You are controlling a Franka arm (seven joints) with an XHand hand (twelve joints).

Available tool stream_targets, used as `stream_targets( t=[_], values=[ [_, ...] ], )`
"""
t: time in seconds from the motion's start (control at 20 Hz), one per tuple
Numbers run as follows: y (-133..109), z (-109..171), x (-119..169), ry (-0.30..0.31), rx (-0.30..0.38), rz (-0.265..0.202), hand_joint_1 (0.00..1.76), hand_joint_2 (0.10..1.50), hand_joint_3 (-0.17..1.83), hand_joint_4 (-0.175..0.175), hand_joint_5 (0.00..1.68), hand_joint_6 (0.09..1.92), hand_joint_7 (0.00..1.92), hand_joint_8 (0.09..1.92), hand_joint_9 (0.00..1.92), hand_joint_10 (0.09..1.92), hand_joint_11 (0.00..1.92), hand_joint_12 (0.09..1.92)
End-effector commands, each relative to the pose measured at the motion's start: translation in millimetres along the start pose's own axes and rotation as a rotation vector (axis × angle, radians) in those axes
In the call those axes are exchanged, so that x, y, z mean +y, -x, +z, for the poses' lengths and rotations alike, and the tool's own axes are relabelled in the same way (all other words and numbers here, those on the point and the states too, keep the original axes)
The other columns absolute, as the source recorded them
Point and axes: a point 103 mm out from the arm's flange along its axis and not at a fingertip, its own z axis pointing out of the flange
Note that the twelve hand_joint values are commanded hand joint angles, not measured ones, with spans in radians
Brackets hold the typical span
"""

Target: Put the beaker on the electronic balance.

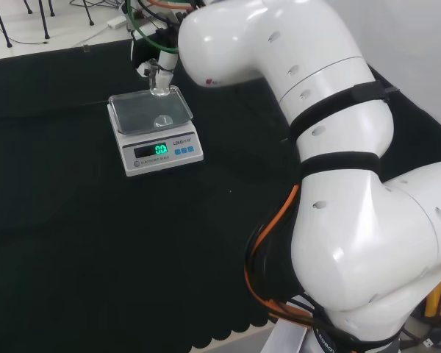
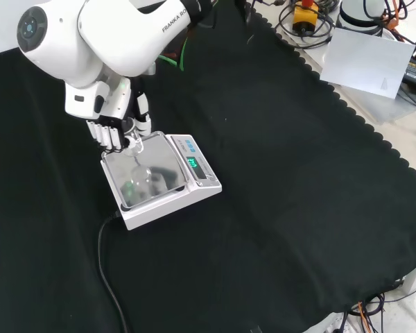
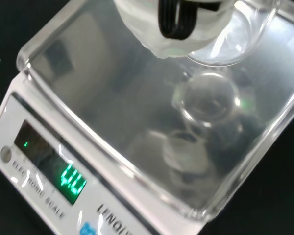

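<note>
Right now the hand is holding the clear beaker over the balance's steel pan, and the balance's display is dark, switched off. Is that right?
Not quite. The display is lit, with green digits glowing in the head view and the wrist view. The rest stands: the hand holds the clear beaker over the steel pan of the balance.

The black cloth (image 2: 298, 208) lies bare across the front view's right and lower half, free to pass. At upper left the electronic balance (image 2: 163, 182) blocks the way, with the hand (image 2: 114, 125) at its far edge, seemingly around the clear beaker (image 2: 140, 168). A cable (image 2: 105, 263) trails toward the bottom edge.
</note>
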Motion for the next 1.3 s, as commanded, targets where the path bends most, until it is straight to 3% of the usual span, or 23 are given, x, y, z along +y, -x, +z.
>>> stream_targets(
  t=[0.05,0.85,1.3],
  values=[
    [-15,18,28,-0.044,0.018,-0.069,1.50,1.12,0.00,-0.175,0.85,1.19,0.73,1.17,1.05,1.02,0.88,1.35],
    [-17,22,20,-0.090,0.018,-0.080,1.50,1.12,0.00,-0.175,0.85,1.19,0.73,1.16,1.06,1.02,0.87,1.35],
    [-24,43,17,-0.122,0.025,-0.091,1.50,1.12,0.00,-0.175,0.85,1.18,0.73,1.16,1.06,1.02,0.87,1.35]
  ],
)
